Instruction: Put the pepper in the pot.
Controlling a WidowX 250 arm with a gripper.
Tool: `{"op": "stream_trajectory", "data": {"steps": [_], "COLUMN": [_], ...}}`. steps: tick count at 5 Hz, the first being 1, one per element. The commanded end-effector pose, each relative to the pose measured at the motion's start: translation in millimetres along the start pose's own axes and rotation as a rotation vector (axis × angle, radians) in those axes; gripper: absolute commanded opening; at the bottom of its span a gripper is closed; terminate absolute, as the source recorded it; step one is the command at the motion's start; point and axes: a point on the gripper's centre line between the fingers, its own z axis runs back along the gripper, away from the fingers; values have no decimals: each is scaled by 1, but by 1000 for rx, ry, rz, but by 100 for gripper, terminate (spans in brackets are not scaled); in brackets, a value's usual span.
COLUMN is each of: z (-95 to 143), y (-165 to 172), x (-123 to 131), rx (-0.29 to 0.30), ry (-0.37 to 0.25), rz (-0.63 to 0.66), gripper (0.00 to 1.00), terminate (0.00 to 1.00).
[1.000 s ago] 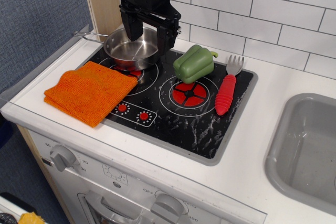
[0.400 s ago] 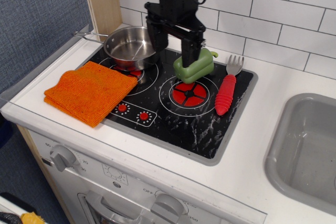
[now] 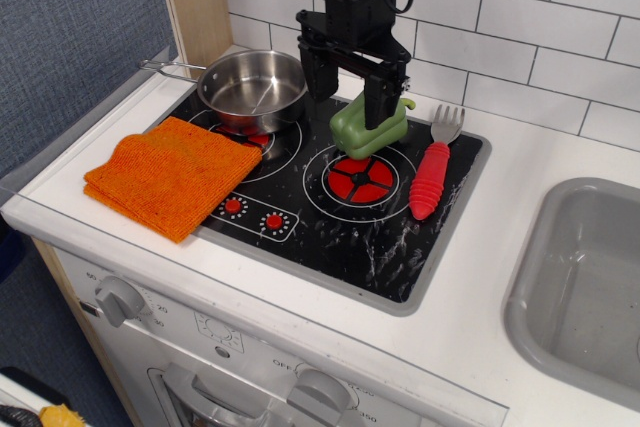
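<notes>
The green toy pepper (image 3: 355, 133) sits on the black stove top at the back edge of the right burner, its stem pointing right. The shiny steel pot (image 3: 253, 89) stands empty on the back left burner, its thin handle reaching left. My black gripper (image 3: 350, 89) hangs open right above the pepper. One finger is behind the pepper's left side and the other (image 3: 378, 99) is in front of its upper right part. The fingers hide the top of the pepper. Nothing is held.
A red-handled fork (image 3: 432, 168) lies right of the pepper. A folded orange cloth (image 3: 172, 175) lies at the stove's front left. A grey sink (image 3: 590, 282) is at the right. A white tiled wall (image 3: 520, 17) stands behind and a wooden post (image 3: 190, 2) at the back left.
My gripper has moved right from above the pot to above the pepper and come lower, staying open. The pepper, pot, fork and cloth have not moved.
</notes>
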Motion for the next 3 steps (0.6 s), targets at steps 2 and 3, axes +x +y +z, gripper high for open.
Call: {"op": "stream_trajectory", "data": {"steps": [2,3], "z": [-17,-17], "y": [1,-4], "x": [7,6], "rx": [21,17], "ry": [78,72], "rz": [-8,-19], "gripper": [100,0], "terminate": [0,0]}}
